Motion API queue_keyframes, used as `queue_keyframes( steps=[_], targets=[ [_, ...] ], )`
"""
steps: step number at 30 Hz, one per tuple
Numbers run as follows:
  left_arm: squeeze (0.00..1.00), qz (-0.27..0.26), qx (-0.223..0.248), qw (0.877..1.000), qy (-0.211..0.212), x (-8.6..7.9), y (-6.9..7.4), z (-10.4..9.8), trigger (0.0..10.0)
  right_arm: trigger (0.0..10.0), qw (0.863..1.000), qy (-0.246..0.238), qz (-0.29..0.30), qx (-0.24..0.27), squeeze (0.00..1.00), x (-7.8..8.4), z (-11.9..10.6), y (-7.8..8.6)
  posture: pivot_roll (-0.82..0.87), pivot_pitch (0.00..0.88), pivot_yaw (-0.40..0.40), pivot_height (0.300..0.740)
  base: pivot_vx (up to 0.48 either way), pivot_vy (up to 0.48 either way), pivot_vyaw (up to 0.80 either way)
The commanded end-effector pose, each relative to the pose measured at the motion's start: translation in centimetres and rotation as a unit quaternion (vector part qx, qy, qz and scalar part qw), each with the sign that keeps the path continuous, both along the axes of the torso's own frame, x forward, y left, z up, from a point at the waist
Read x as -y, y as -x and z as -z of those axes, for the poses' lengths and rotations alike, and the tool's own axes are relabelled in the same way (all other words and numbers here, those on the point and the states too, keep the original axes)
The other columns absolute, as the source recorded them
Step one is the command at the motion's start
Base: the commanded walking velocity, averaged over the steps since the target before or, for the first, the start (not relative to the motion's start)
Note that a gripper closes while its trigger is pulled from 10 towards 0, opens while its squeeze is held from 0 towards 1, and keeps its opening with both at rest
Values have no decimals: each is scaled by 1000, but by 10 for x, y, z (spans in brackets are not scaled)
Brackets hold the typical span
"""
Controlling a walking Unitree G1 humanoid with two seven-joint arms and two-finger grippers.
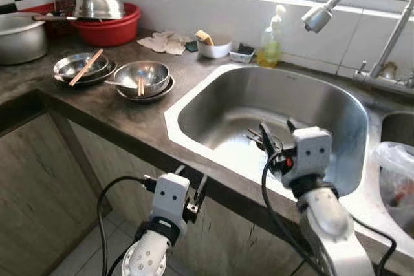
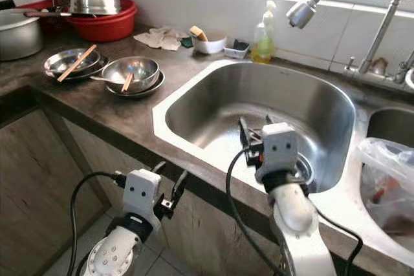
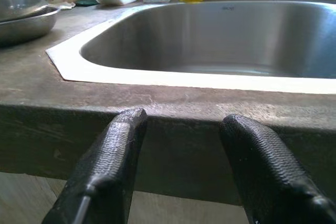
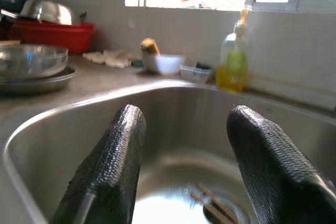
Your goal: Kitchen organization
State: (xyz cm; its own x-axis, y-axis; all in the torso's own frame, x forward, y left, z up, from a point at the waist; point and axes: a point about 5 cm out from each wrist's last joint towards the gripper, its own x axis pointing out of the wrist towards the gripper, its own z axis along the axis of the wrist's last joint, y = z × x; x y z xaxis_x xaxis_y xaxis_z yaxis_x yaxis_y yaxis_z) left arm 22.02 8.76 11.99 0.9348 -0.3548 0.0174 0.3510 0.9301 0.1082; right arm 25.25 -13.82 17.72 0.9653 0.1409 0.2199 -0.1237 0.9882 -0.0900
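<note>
**Both grippers spread wide and empty at the sink**

Nearest, low against the cabinet front: left gripper [image 1: 192, 193], fingers [image 3: 107, 163] spread wide, holding nothing, tips just short of the dark counter edge [image 3: 157, 114] and level with it. Just beyond and to the right: right gripper [image 1: 277, 135], raised over the near rim of the sink [image 1: 194, 95] and reaching into the basin, fingers [image 4: 107, 166] likewise set far apart, gripping nothing.

On the basin floor, ahead of the right gripper: a pair of chopsticks [image 4: 212, 203] lying by the drain, well below the fingertips and untouched. Off to the far right, in the second basin: a clear plastic bag [image 1: 396, 179].

Further back on the counter, to the left of the sink: a steel bowl [image 1: 141, 77] on a plate with chopsticks and a spoon inside; beside it, further left, another set of steel dishes [image 1: 79, 67] with a chopstick [image 1: 87, 67] laid across.

Behind those, along the wall: a crumpled cloth [image 1: 165, 42], a small white bowl [image 1: 214, 46], a small tray [image 1: 242, 52], and a soap bottle [image 1: 272, 38] with yellow liquid standing at the back corner of the sink. Overhead on the right: a curved faucet [image 1: 318, 16] pointing down toward the basin.

Farthest left: a large grey pot [image 1: 19, 37] and a red basin [image 1: 110, 27] holding a steel lid [image 1: 98, 7].
</note>
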Motion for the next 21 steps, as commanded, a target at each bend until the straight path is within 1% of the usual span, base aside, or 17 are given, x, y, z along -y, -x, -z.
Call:
queue_keyframes(
  steps=[1,6,12,20,21],
  targets=[
    [0,7,-4,1000,2,1,1,2,10000,10000,1000,-2,-4,13,0,-3,-7,4,23,0,-32,740,0,0,0],
    [0,9,-8,1000,0,1,3,4,10000,10000,1000,-5,-6,0,0,-6,0,10,20,0,-27,740,0,0,0],
    [0,10,-12,1000,0,2,5,5,10000,10000,999,-1,-19,-30,0,-12,15,21,24,0,-27,740,0,0,0],
    [0,10,-12,1000,1,2,9,5,10000,10000,998,-2,-16,-54,0,-13,26,29,29,0,-32,740,0,0,0],
    [0,9,-13,1000,1,1,9,5,10000,10000,998,-3,-15,-56,0,-13,27,30,30,0,-33,740,-244,0,0]
  ],
)
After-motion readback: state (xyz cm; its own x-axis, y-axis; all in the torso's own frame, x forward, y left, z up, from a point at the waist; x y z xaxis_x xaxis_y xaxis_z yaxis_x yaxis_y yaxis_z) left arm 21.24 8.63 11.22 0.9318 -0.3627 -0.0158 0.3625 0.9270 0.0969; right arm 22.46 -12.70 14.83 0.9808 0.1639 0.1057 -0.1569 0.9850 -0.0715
